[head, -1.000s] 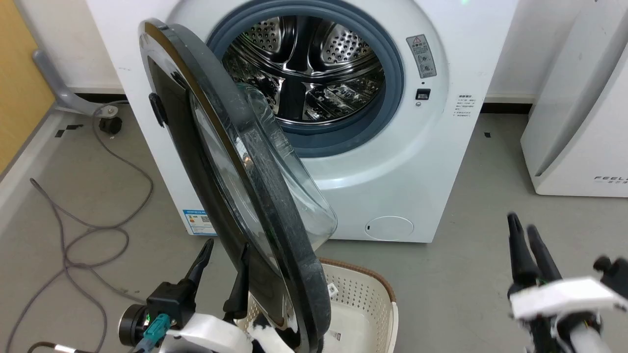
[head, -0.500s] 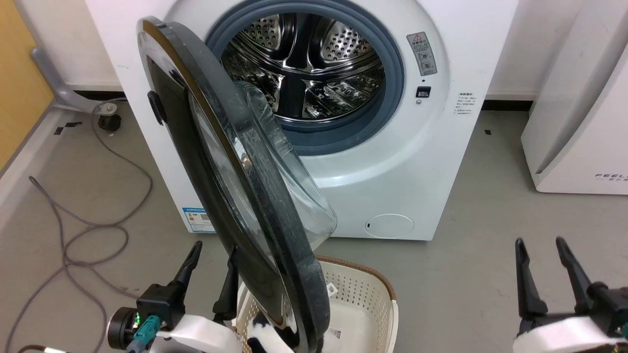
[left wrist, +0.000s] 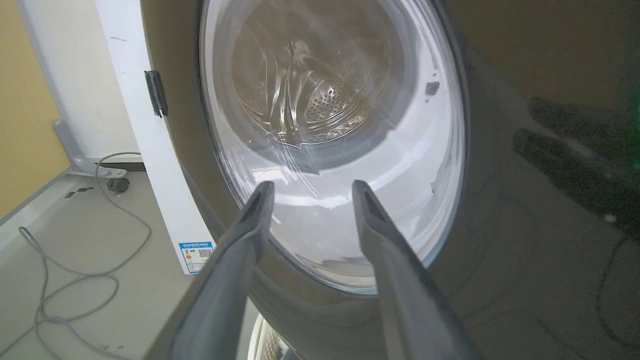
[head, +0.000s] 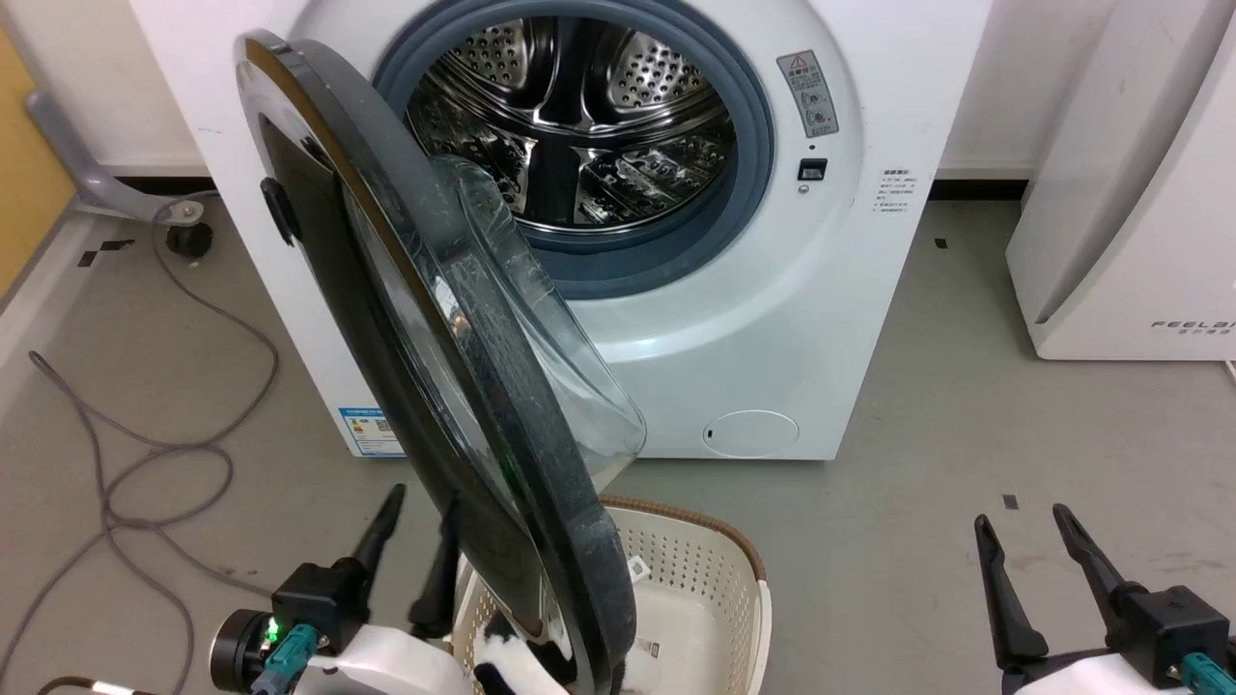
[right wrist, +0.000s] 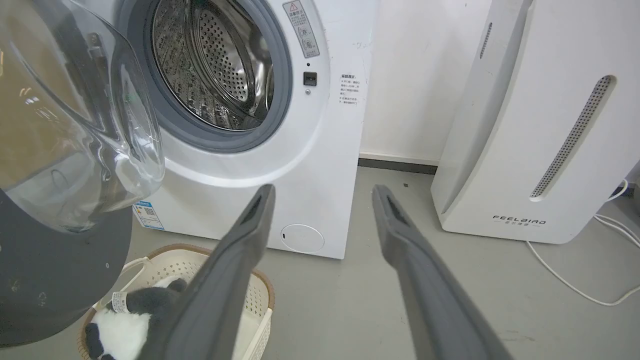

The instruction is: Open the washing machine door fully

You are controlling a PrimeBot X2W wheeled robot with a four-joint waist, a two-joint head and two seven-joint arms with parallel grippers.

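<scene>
Your washing machine door [head: 463,386] stands about half open, hinged at the left of the washing machine [head: 772,338]. Its edge runs from the hinge toward you, with the glass bowl facing right. Since a second ago its angle looks unchanged. The head camera has shifted, and your right pincer [head: 1022,516], then already spread, is still spread. Your left pincer [head: 423,497] is spread beside the door's outer face, pinching nothing. The door is glossy black with a clear, bulging centre.

FEELBIRD lettering on white appliance [right wrist: 525,150]; washing machine [right wrist: 320,165] labels [right wrist: 301,28] too small to read.
</scene>
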